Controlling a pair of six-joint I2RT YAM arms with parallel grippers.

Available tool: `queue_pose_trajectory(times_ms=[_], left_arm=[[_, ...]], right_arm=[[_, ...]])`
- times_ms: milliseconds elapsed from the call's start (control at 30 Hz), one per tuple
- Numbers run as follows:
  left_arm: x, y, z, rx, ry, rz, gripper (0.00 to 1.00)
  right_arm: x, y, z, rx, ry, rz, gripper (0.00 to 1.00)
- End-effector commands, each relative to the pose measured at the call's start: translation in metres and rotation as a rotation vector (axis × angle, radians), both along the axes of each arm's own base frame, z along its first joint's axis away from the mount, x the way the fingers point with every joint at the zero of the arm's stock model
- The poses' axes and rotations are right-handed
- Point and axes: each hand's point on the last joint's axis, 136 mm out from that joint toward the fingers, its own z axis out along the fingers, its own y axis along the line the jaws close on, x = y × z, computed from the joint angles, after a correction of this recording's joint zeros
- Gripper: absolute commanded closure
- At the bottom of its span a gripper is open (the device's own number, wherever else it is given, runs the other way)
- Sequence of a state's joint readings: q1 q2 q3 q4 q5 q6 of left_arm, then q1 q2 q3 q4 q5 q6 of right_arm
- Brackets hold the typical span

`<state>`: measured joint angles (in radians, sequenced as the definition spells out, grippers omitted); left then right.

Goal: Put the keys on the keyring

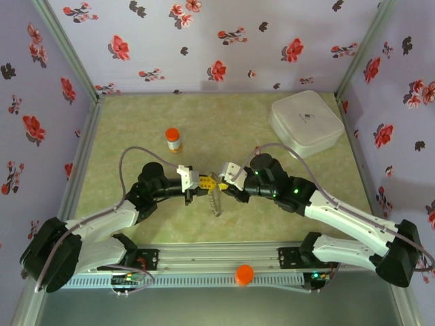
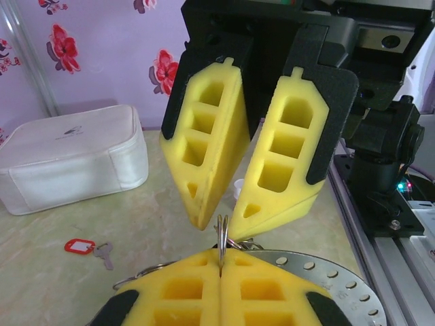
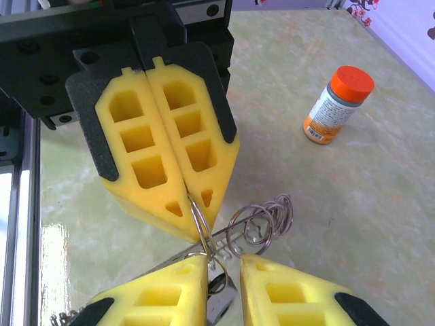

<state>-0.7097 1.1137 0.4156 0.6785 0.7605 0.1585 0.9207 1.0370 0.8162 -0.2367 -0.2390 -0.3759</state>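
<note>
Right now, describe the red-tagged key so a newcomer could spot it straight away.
In the left wrist view, find the big white case on the green table. On the bare surface just in front of it lies a small silvery key. Its red plastic tag sets it apart from the small white cap to its right.

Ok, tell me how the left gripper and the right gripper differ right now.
The left gripper has its jaws shut on a wire loop of the keyring; the right gripper has its jaws a little apart around a silvery piece, and I cannot tell whether it grips it. From above, the left gripper reaches in from the left, the right gripper from the right. Both have yellow foam fingers and meet tip to tip.
</note>
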Motion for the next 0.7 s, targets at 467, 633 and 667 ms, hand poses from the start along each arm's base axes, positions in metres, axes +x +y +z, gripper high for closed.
queue_pose_trajectory(times_ms=[467, 633, 667], left_arm=[[-0.010, -0.003, 0.012, -0.042, -0.027, -0.061, 1.00], [-0.010, -0.003, 0.013, -0.048, -0.026, -0.061, 1.00], [-0.009, -0.003, 0.013, -0.047, -0.027, -0.057, 1.00]], right_arm=[[-0.009, 0.015, 0.013, 0.060, 0.021, 0.092, 0.86], [-0.010, 0.016, 0.011, 0.042, 0.025, 0.103, 1.00], [-0.010, 0.015, 0.011, 0.034, 0.022, 0.102, 1.00]])
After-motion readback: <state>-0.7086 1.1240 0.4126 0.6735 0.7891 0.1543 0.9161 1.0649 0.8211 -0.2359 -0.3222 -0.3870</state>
